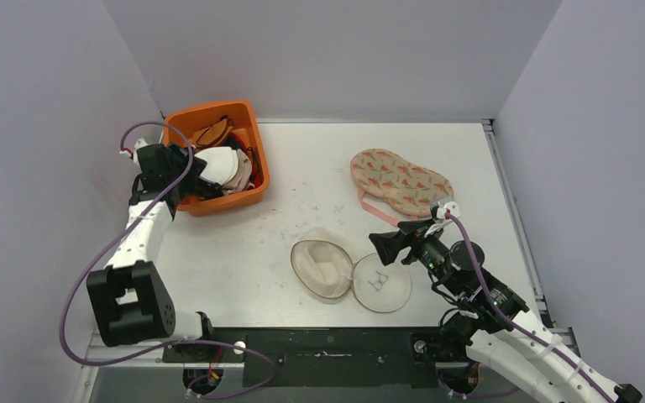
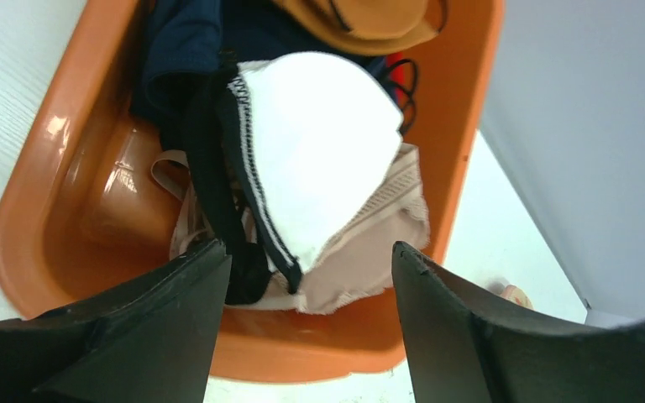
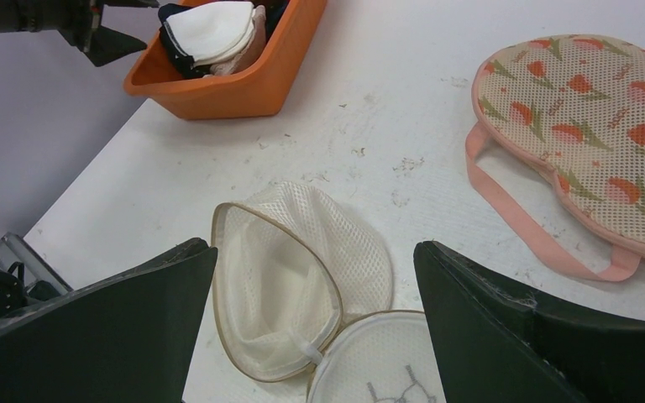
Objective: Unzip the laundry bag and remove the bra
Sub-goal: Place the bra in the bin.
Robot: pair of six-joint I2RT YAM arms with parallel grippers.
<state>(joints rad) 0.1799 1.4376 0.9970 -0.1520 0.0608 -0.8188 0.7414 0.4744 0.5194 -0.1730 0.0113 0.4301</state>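
The white mesh laundry bag (image 1: pixel 323 269) lies unzipped on the table, its round lid (image 1: pixel 382 284) flipped open to the right, and the shell (image 3: pixel 277 285) looks hollow. A white bra with black trim (image 2: pixel 319 143) rests on top of other garments in the orange bin (image 2: pixel 42 210). My left gripper (image 2: pixel 309 246) hangs just above the bin's near edge, open, with nothing between its fingers. Over the bag's right side my right gripper (image 3: pixel 312 244) is open and holds nothing.
The orange bin (image 1: pixel 218 159) stands at the back left against the wall and holds several garments. A floral mesh bag with a pink strap (image 1: pixel 399 180) lies at the back right. Walls close in the table on the left, back and right.
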